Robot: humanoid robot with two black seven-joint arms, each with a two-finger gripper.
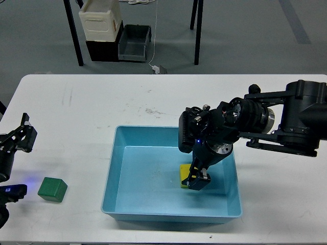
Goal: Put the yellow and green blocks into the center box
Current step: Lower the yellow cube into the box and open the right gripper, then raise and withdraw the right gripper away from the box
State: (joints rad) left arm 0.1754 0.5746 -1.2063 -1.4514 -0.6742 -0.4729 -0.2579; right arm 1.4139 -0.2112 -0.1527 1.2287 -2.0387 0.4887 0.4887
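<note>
The yellow block (184, 174) is low inside the light blue tray (118, 173), right of its middle, partly hidden by my right gripper (197, 179). That gripper reaches down into the tray from the right and looks shut on the block. I cannot tell whether the block touches the tray floor. The dark green block (52, 189) lies on the white table to the left of the tray. My left gripper (25, 131) is at the table's left edge, above and left of the green block, open and empty.
The white table (153, 102) stretches behind and to both sides of the tray. Beyond its far edge, on the floor, stand a cream-white container (99, 23), a small dark grey bin (134, 43) and black table legs (196, 30).
</note>
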